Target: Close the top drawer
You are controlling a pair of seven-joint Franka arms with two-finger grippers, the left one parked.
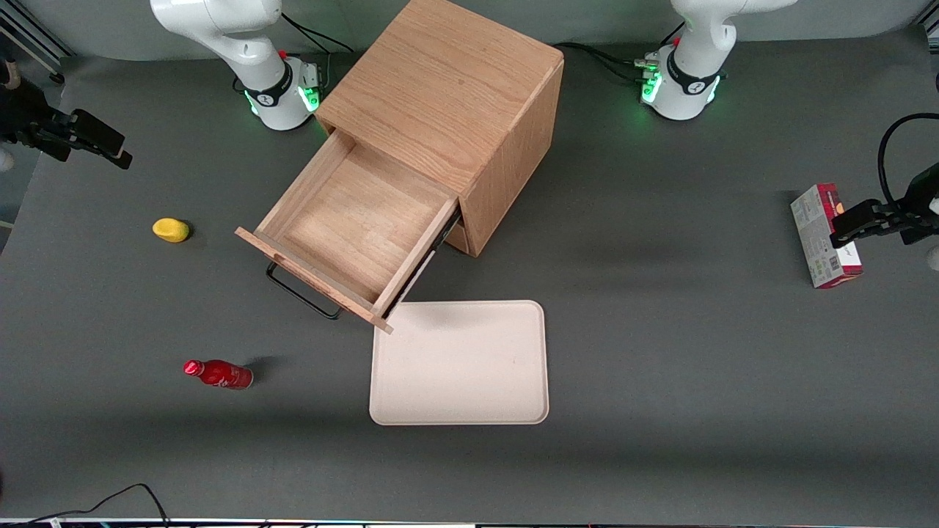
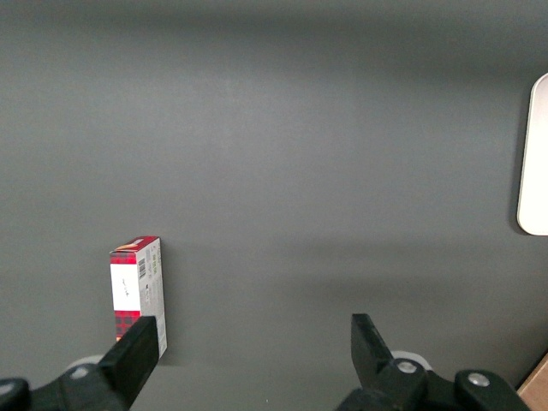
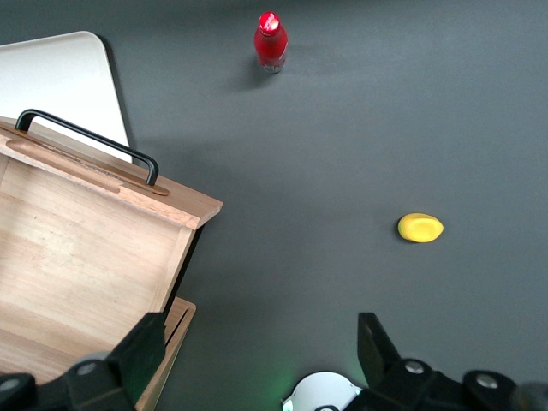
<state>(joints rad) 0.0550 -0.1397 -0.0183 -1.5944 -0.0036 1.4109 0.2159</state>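
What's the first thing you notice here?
The top drawer of the wooden cabinet hangs wide open, empty. A pale tray lies nearer the front camera. The gripper hovers open above the table between the drawer and a yellow lemon-like thing.

the right arm's gripper [image 3: 257, 351] hangs high over the table, pointing down, fingers [image 3: 141, 355] spread wide apart with nothing between them. in the front view it seems to sit at the frame's edge [image 1: 95, 143].
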